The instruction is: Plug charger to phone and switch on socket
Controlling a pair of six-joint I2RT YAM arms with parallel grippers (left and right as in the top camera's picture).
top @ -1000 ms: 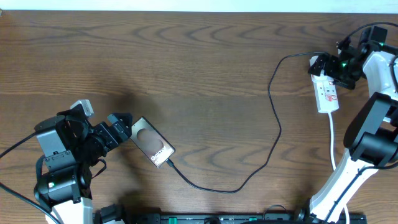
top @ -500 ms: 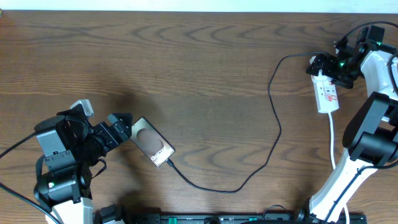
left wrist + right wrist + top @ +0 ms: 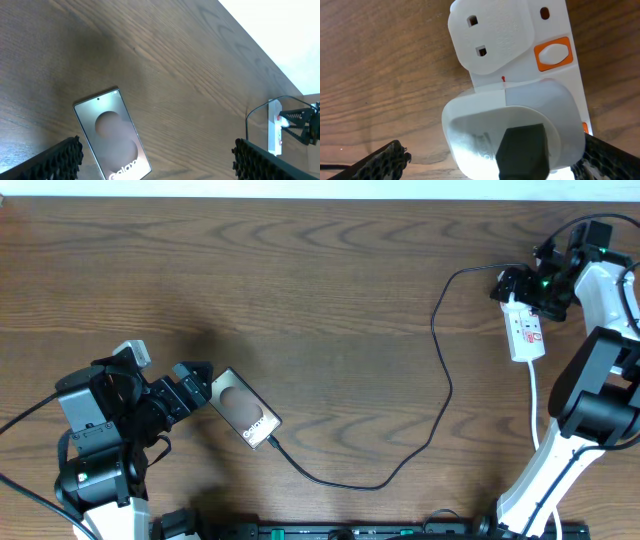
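Observation:
The bronze phone (image 3: pixel 243 409) lies flat at the front left, "Galaxy" lettering toward its near end. The charger cable (image 3: pixel 447 395) meets that near end, then loops right and back to the white socket (image 3: pixel 526 332) at the far right. My left gripper (image 3: pixel 195 388) stands open above the table, just left of the phone's far end, gripping nothing. In the left wrist view the phone (image 3: pixel 112 135) lies between the fingers (image 3: pixel 52 161), nearer the left one. My right gripper (image 3: pixel 492 165) is open, straddling a white adapter (image 3: pixel 485 125) plugged into the socket (image 3: pixel 520 40), beside an orange switch (image 3: pixel 552 54).
A white cord (image 3: pixel 535 405) runs from the socket toward the front along the right arm's base. The table's far edge (image 3: pixel 300 198) borders a pale wall. Thick black arm cables trail at the front left (image 3: pixel 25 418).
The right gripper has crept slightly left and toward the far edge over the socket's far end. The left gripper, phone and cable have not moved.

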